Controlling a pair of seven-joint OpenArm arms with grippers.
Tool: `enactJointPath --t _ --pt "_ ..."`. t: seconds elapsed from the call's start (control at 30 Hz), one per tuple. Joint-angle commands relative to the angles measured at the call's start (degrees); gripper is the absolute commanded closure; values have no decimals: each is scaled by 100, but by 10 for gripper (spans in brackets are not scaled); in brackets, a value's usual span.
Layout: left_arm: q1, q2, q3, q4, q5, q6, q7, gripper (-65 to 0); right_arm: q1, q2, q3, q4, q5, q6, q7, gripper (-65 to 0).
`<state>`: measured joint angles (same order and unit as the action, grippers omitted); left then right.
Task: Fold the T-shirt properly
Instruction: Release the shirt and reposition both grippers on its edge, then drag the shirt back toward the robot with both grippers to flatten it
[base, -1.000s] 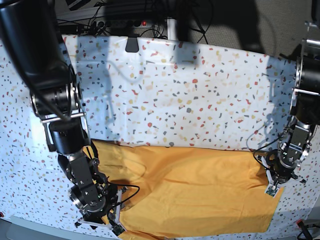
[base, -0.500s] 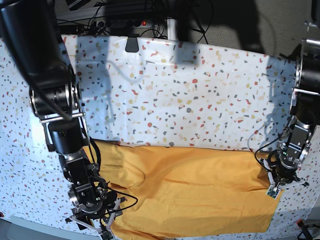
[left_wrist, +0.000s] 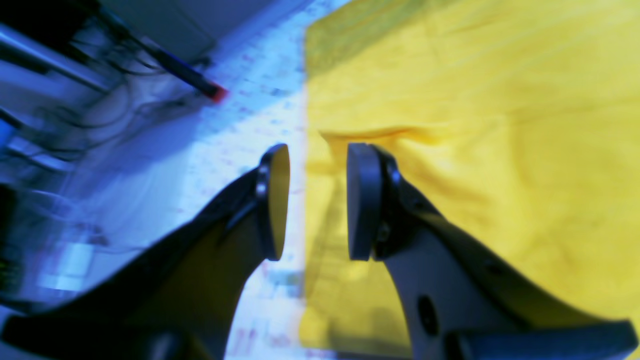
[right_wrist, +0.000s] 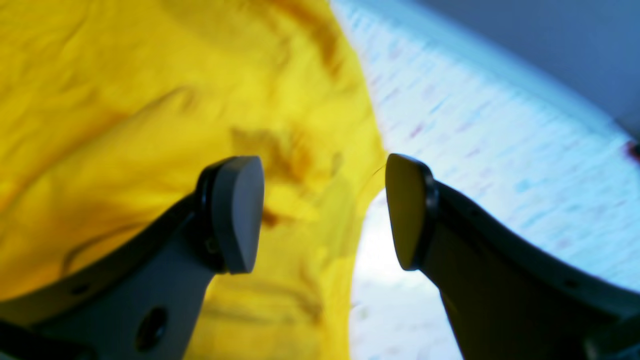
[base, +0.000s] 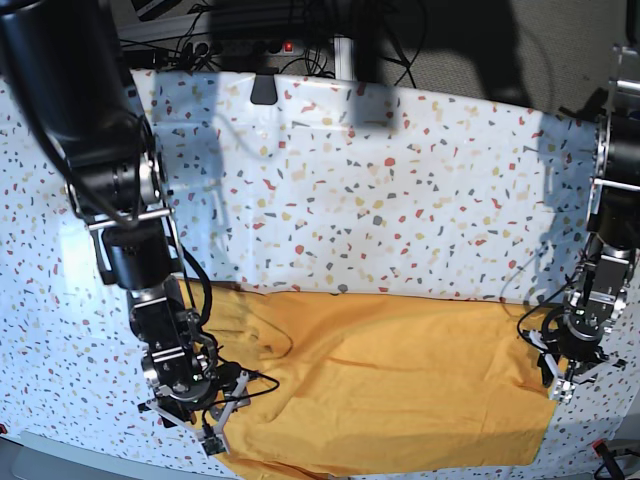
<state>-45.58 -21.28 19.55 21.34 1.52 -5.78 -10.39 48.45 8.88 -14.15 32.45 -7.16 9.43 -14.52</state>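
Both sets of fingers stand apart, empty, over opposite edges of the T-shirt (base: 400, 385).

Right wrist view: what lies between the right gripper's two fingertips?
In that view the right gripper is open; between its tips lies the T-shirt edge, then bare speckled table cover beside it.
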Motion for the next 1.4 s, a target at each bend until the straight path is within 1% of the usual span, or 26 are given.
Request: enactJointPath --t 0.0,0.03,0.1,0.13,0.2,0.27,0.37,0.47,0.5,0.6,0.7,0.77,0.8,0.9,1.0,1.07,1.17,1.3,1.37 --pt "-234 -55 -22 70 -308 -114 -103 -187 144 26 26 87 -7 -68 131 -380" --pt "-234 -42 -22 70 -638 -254 28 -187 50 33 26 83 -7 -68 160 -380" --pt "-234 17 -22 70 -1095 -374 273 -187 -151 48 26 79 -4 -68 188 -380" --pt "-234 48 -22 70 -1196 -400 372 -187 -249 48 26 79 -4 -68 190 -380" --pt "-234 85 -22 70 -1379 -590 501 -187 -424 50 26 79 79 -68 190 -379" --pt "-234 138 -22 70 -1488 -765 588 -186 -562 66 28 79 326 -68 190 -379" --pt "-223 249 -22 70 -1683 -800 824 -185 -710 76 160 79 702 -68 184 -379" --pt "-107 352 -22 70 -1672 -802 761 -185 -846 63 514 79 826 -48 190 -379" --pt "-46 378 -22 70 -1657 -800 680 -185 -883 61 664 79 826 17 184 -379" --pt "184 431 -22 70 -1633 -793 358 -185 -1014 63 1161 79 704 369 168 -379" --pt "382 442 -22 70 -1482 -730 249 -185 -1119 63 1504 79 413 721 149 -379" --pt "472 428 -22 70 -1497 -710 262 -185 -1154 68 1561 79 393 839 118 -379" --pt "503 426 -22 70 -1510 -715 295 -185 -1172 66 1558 81 391 848 72 -379" --pt "544 428 -22 70 -1510 -713 566 -185 -1187 72 1558 81 391 870 -107 -379" --pt "542 426 -22 79 -1510 -713 968 -185 -1187 129 1558 83 396 894 -310 -379" --pt "544 426 -22 94 -1510 -713 1217 -161 -1204 208 1558 116 422 979 -413 -379" --pt "546 428 -22 94 -1510 -713 1499 -110 -1316 407 1558 273 640 1189 -505 -379" --pt "586 426 -22 118 -1510 -713 1921 -110 -1563 721 1558 584 940 1445 -662 -379" --pt "691 417 -26 286 -1510 -713 2105 -109 -1716 885 1558 737 942 1475 -658 -379"
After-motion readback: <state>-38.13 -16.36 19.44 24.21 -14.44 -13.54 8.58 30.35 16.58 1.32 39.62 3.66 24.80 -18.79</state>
